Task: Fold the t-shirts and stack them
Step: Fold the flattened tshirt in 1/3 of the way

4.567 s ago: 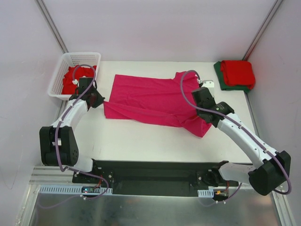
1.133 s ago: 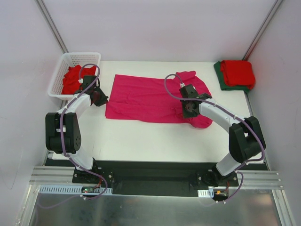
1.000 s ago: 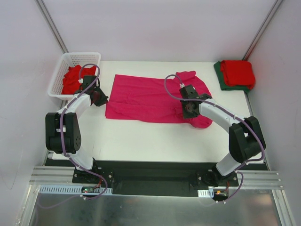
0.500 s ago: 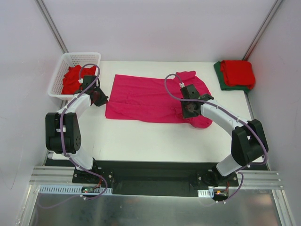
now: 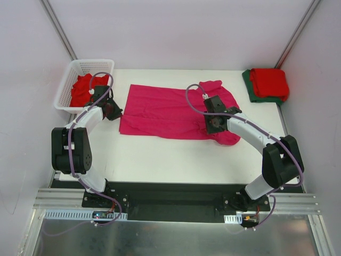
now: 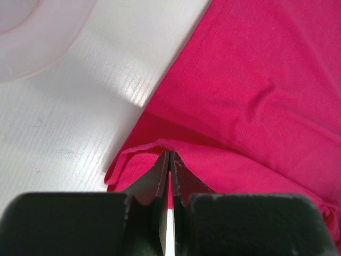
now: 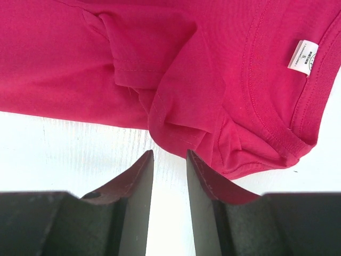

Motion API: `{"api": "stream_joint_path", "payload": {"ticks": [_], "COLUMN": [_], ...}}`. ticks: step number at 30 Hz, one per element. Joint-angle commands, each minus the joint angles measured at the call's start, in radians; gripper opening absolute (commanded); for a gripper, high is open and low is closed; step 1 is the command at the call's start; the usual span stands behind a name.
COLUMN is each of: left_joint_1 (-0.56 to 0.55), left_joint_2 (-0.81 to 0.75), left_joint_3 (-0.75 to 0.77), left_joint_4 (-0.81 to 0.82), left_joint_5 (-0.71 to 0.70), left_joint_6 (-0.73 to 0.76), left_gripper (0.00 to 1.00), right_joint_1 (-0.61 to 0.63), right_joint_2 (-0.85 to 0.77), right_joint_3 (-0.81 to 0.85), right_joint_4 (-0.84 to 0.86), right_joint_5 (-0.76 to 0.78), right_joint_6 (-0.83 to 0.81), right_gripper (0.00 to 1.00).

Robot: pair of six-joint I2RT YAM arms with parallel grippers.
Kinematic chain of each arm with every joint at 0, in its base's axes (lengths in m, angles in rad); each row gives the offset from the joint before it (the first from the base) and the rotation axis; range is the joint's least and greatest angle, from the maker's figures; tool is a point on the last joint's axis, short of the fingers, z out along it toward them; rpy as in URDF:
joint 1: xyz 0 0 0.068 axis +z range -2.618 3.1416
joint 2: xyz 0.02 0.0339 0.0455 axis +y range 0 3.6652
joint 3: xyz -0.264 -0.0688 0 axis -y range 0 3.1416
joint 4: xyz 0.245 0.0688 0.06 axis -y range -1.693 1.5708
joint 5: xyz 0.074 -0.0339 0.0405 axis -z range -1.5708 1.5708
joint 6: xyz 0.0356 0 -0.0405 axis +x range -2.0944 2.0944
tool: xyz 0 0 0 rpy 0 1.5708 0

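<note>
The magenta-pink t-shirt point(image 5: 165, 112) lies spread across the table's middle, its right end bunched. My left gripper point(image 5: 113, 111) is at its left edge, and in the left wrist view the gripper point(image 6: 169, 156) is shut on a raised fold of the shirt's hem point(image 6: 138, 154). My right gripper point(image 5: 214, 126) is over the bunched right end. In the right wrist view it point(image 7: 169, 154) is open and empty just above bare table, with the shirt's folded sleeve point(image 7: 176, 128) right ahead and the white neck label point(image 7: 302, 56) beyond.
A folded red shirt point(image 5: 270, 81) lies on a folded dark green one point(image 5: 249, 84) at the back right corner. The white lattice basket point(image 5: 66, 85) at the back left holds red shirts point(image 5: 82, 89). Bare table point(image 5: 160, 160) lies in front of the shirt.
Since 4.6 s ago my right gripper has moved left and inward over the shirt, whose right end is now bunched; my left gripper shifted slightly back. In the last second almost nothing moved.
</note>
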Motion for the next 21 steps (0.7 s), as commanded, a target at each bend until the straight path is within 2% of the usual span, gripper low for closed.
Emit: {"api": "stream_joint_path", "payload": {"ticks": [1,21], "left_joint_1": [0.006,0.006], "left_joint_2": [0.006,0.01], "left_joint_3": [0.021,0.022], "left_joint_4": [0.012,0.012], "left_joint_5": [0.006,0.002], "left_joint_6": [0.012,0.013], "left_gripper": [0.0,0.0], "right_joint_1": [0.006,0.006], "right_joint_2": [0.002,0.049], "right_joint_3": [-0.006,-0.023], "right_joint_4": [0.021,0.047], "right_joint_5": [-0.013,-0.006], "right_joint_6": [-0.012,-0.01], "right_gripper": [0.34,0.35]}}
